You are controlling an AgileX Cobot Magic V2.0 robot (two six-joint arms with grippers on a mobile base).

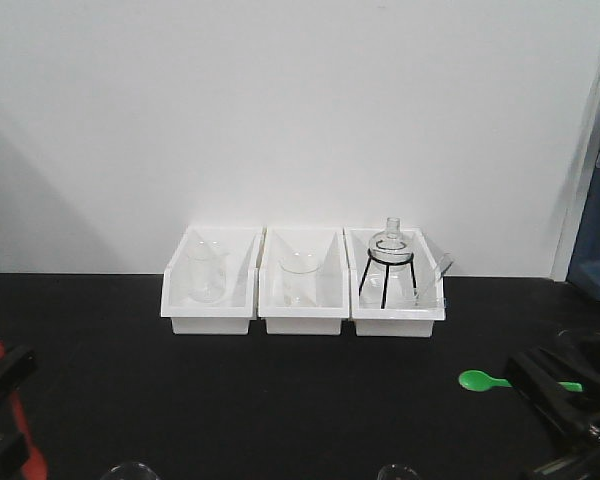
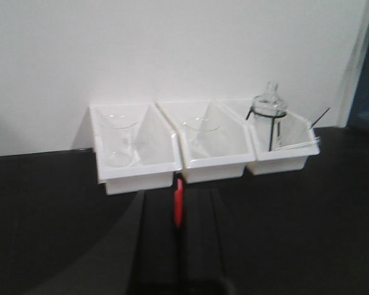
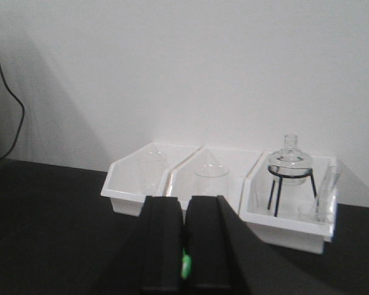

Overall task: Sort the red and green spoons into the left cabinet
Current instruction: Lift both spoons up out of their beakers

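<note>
In the left wrist view, the red spoon stands edge-on, pinched between the two dark fingers of my left gripper, which is shut on it. The front view shows that gripper at the bottom left with the red spoon running down from it. My right gripper is shut on the green spoon, seen only as a green sliver between the fingers. In the front view the green spoon sticks out leftward from the right gripper, bowl first. The left cabinet is out of view.
Three white bins with glassware stand in a row on the black tabletop against the white wall. The right bin holds a flask on a black wire stand. A blue object shows at the right edge. Glass rims poke up at the bottom.
</note>
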